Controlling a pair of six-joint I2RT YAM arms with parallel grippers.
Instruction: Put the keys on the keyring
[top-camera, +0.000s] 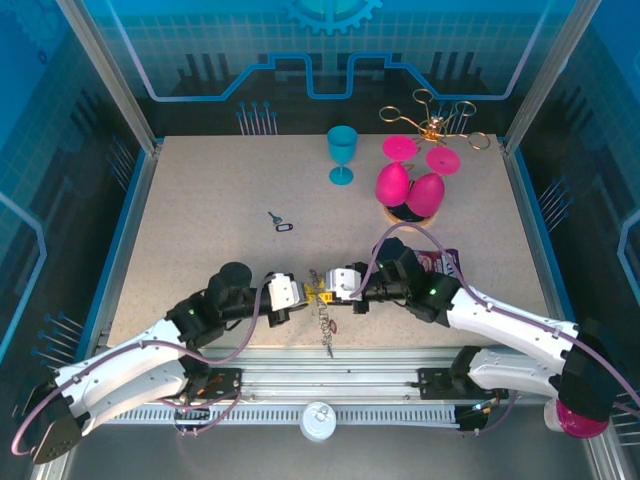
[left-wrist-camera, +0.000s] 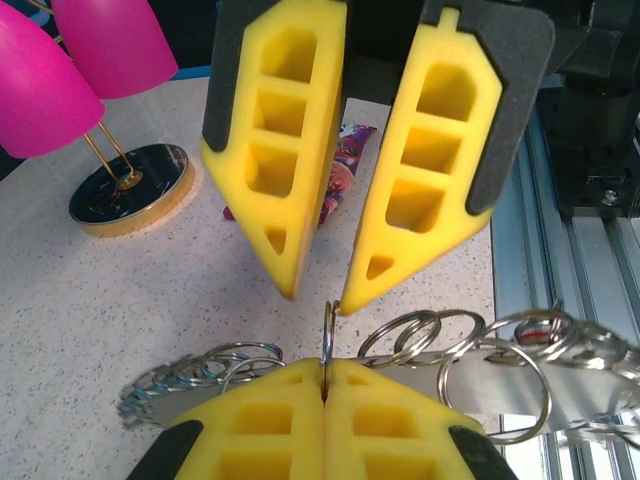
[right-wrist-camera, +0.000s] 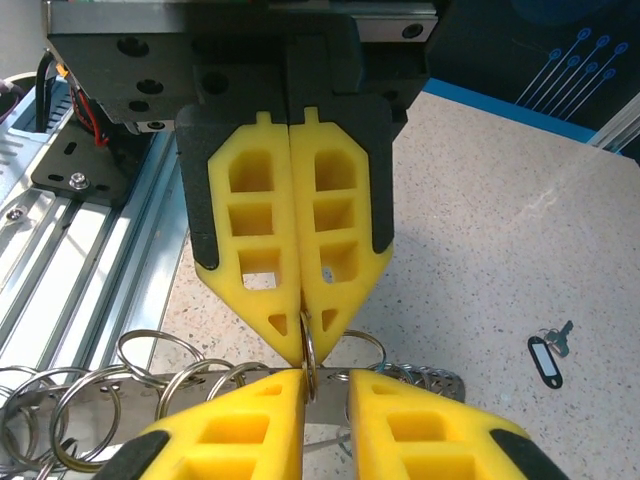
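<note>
Gripping keyring (left-wrist-camera: 327, 335) ring edge-on at near edge of table (top-camera: 200, 200), middle: we read left gripper (left-wrist-camera: 325, 367) clamped on it as anchor, right gripper (left-wrist-camera: 320, 300) jaws slightly apart around same ring, probably to spread it. Tagged key (top-camera: 281, 221) lies mid-table, unthreaded.

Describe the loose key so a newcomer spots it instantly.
Find the teal goblet at the back of the table, then come toward the arms and slightly left. The loose key lies there alone: small, grey, joined to a dark oval tag, far from the bunch of silver rings at the front edge.
</note>
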